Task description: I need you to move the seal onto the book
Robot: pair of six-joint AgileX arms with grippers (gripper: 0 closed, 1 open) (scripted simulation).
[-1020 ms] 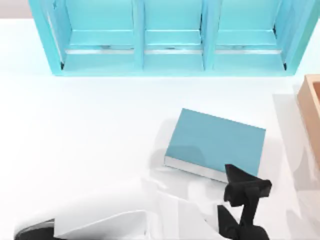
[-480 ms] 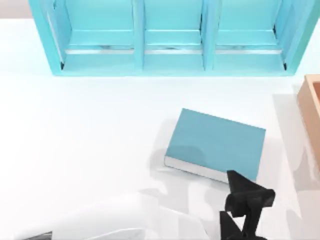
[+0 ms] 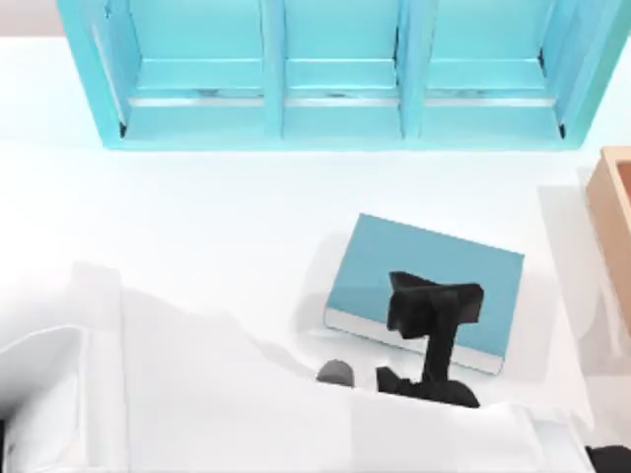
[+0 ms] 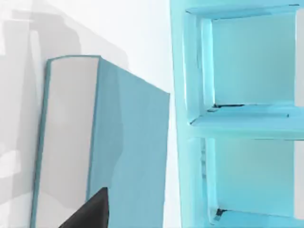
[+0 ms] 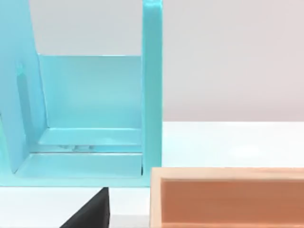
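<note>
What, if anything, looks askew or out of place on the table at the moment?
Only the book lies askew, turned at a slant to the shelf unit, though its cover is flat and undamaged. The left gripper is over its near edge; the right gripper sits idle by the wooden box. Nothing is spilled.
</note>
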